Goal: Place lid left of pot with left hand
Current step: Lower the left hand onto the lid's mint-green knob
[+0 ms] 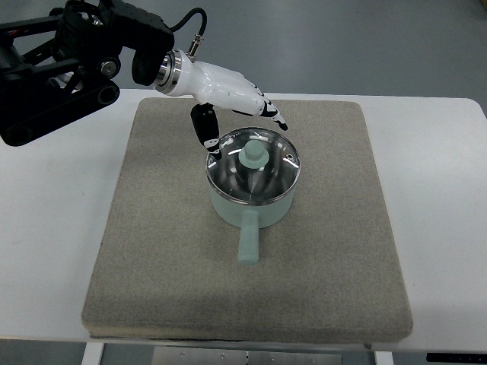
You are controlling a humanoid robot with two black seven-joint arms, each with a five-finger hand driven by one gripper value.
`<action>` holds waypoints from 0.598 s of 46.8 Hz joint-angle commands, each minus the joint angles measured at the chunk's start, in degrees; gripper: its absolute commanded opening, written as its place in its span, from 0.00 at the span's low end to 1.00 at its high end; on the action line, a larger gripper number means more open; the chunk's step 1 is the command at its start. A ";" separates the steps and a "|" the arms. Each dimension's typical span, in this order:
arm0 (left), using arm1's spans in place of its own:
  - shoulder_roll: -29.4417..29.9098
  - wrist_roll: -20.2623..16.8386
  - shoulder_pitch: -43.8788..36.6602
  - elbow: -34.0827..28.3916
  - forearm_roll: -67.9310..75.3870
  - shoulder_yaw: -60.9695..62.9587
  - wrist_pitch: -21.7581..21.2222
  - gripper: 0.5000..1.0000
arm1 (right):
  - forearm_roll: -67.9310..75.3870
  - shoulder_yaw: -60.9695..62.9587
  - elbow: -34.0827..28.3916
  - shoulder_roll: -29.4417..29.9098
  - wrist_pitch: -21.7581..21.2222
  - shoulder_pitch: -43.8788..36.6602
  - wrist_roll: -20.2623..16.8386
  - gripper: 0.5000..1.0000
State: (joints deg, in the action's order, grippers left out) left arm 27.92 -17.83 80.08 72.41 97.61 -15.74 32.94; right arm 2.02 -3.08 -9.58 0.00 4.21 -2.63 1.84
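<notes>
A pale green pot (252, 204) stands near the middle of the grey mat (167, 258), its straight handle (249, 243) pointing toward the near edge. A glass lid (228, 169) with a pale green knob (255, 157) rests on the pot. My left hand (242, 123), white with black fingertips, hovers just behind the lid's far rim. Its fingers (274, 118) are spread and its thumb (204, 126) hangs down beside the rim, holding nothing. The left arm comes in from the upper left.
The mat lies on a white table (53, 228), with bare mat to the left and right of the pot. The black arm links (53, 68) hang over the table's far left corner.
</notes>
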 commanded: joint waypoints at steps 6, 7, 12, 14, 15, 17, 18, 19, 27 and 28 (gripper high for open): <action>-2.78 -0.01 -0.28 -1.66 2.94 0.00 0.10 0.98 | 0.00 0.00 0.00 0.00 0.01 0.00 0.00 0.84; -3.04 -0.01 -0.37 -1.75 3.03 0.00 0.10 0.98 | 0.00 0.00 0.00 0.00 0.01 0.08 0.00 0.84; -3.22 -0.01 -0.19 -2.01 3.55 0.00 0.10 0.97 | 0.00 0.00 0.00 0.00 0.01 0.00 0.00 0.84; -3.39 -0.01 -0.19 -2.19 3.82 0.00 0.10 0.97 | 0.00 0.00 0.00 0.00 0.01 0.00 0.00 0.84; -3.48 -0.01 -0.19 -2.28 3.82 0.00 0.10 0.97 | 0.00 0.00 0.00 0.00 0.01 0.00 0.00 0.84; -3.83 -0.01 -0.19 -2.37 3.91 0.00 0.10 0.97 | 0.00 0.00 0.00 0.00 0.01 0.08 0.00 0.84; -4.01 -0.01 -0.19 -2.45 4.00 0.00 0.10 0.97 | 0.00 0.00 0.00 0.00 0.01 0.00 0.00 0.84; -4.10 -0.01 -0.19 -2.54 4.17 0.00 0.10 0.96 | 0.00 0.00 0.00 0.00 0.01 0.00 0.00 0.84; -5.06 -0.01 -0.80 -3.51 6.02 0.00 0.10 0.92 | 0.00 0.00 0.00 0.00 0.01 0.08 0.00 0.84; -5.06 -0.01 -0.89 -3.51 6.10 0.00 0.10 0.92 | 0.00 0.00 0.00 0.00 0.01 0.00 0.00 0.84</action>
State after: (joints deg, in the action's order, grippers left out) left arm 22.97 -17.84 79.69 68.97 103.52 -15.74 33.04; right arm 2.02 -3.08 -9.58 0.00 4.21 -2.63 1.84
